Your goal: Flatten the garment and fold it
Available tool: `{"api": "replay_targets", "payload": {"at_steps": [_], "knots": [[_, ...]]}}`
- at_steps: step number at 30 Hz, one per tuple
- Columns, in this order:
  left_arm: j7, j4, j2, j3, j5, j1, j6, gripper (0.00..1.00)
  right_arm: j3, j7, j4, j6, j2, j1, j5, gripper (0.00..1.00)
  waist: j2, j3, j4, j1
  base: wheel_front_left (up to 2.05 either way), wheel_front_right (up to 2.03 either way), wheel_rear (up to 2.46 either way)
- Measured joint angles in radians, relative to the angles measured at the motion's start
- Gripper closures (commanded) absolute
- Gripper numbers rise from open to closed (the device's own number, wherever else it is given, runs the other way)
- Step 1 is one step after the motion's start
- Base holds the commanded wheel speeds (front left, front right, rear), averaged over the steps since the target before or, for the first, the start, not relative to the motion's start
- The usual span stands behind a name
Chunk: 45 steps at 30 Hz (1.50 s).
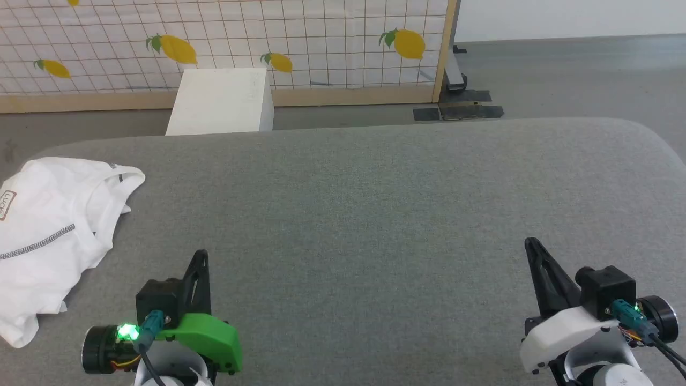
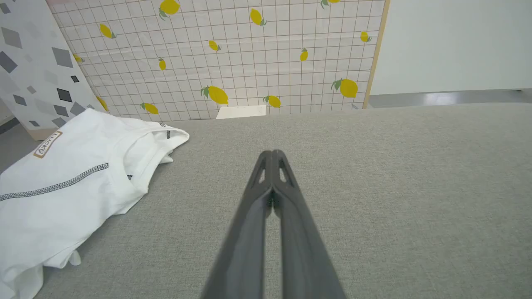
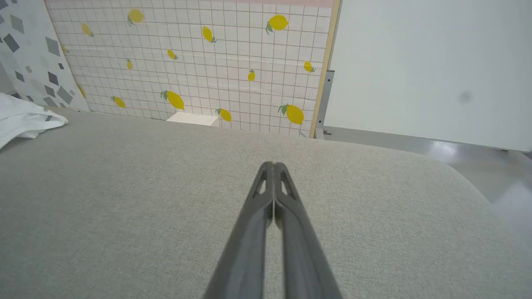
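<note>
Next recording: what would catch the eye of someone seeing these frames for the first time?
A crumpled white shirt lies at the far left edge of the grey fabric surface, with its LUCKY patch facing up. The left gripper and right gripper, both shut and empty, point across bare fabric at the near side. Behind stands a lemon-print screen with a white box before it.

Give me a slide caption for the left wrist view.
Closed left tool over the grey surface; rumpled white garment lies apart to its left.
</note>
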Motion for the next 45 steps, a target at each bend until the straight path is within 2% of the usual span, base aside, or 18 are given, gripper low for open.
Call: {"api": "replay_targets", "payload": {"at_steps": [35, 36, 45], "knots": [[0.000, 0.000, 0.000, 0.000, 0.000, 0.000, 0.000, 1.00, 0.000, 0.000, 0.000, 0.000, 0.000, 0.000, 0.000, 1.00, 0.0000, 0.000, 0.000, 0.0000, 0.00, 0.00, 0.00], [0.000, 0.000, 0.000, 0.000, 0.000, 0.000, 0.000, 0.00, 0.000, 0.000, 0.000, 0.000, 0.000, 0.000, 0.000, 0.00, 0.0000, 0.000, 0.000, 0.0000, 0.00, 0.00, 0.00], [-0.007, -0.001, 0.000, -0.002, -0.009, 0.003, 0.000, 0.00, -0.015, -0.008, 0.003, 0.000, 0.000, 0.001, 0.007, 0.00, 0.0000, 0.001, 0.000, 0.0000, 0.00, 0.00, 0.00]]}}
